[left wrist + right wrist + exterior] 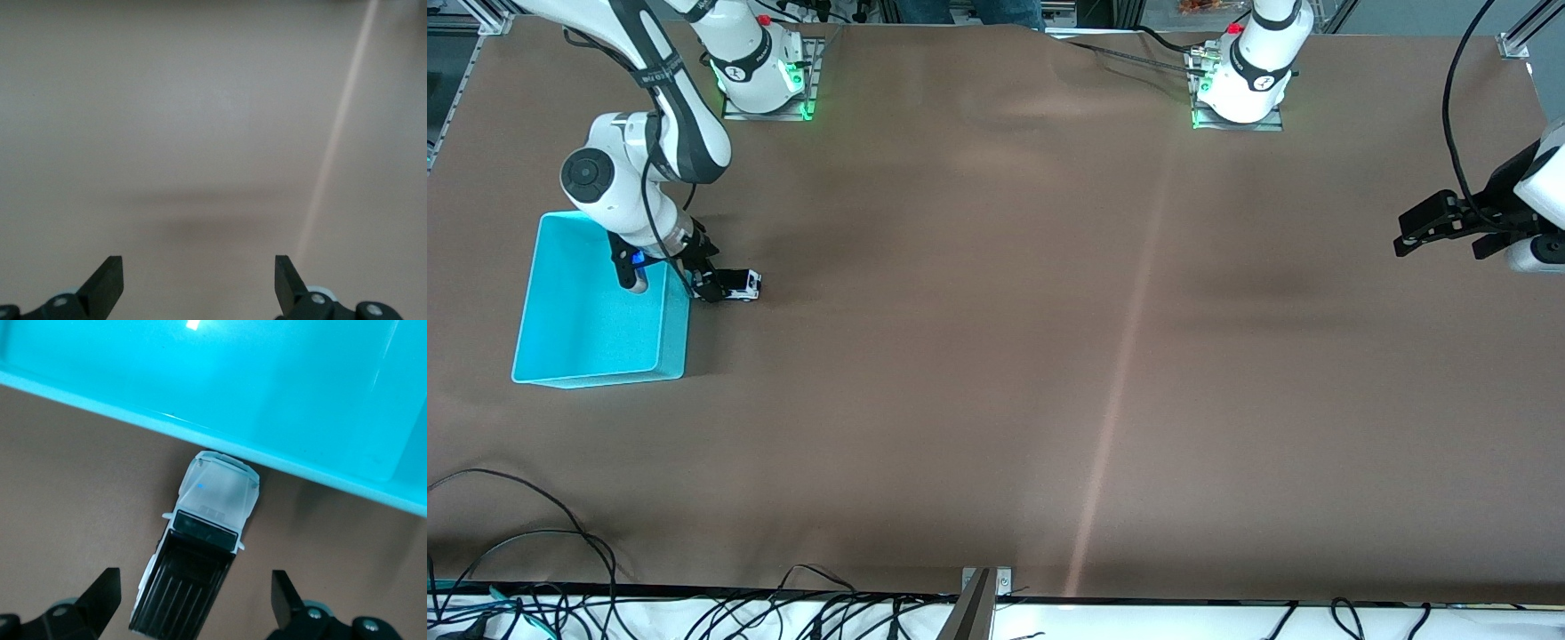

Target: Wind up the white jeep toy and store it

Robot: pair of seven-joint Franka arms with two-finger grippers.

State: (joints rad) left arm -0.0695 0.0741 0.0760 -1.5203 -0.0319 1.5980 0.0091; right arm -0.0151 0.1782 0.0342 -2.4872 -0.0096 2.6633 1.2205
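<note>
1. Jeep (743, 285) sits on the brown table (996, 373), beside the cyan bin (560, 356).
2. Right gripper (710, 286) spread wide around it, gripping nothing.
3. Left gripper (1440, 233) waits, wide open, empty.

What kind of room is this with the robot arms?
Probably a robot lab: two white arms bolted to a brown-covered table, loose cables along its edge, and just a small white toy jeep with a black back beside a cyan plastic bin.

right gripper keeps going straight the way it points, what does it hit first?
Probably the white jeep toy: the open right gripper points down with the toy between its fingers, on the table beside the cyan bin. Depth is unclear.
</note>
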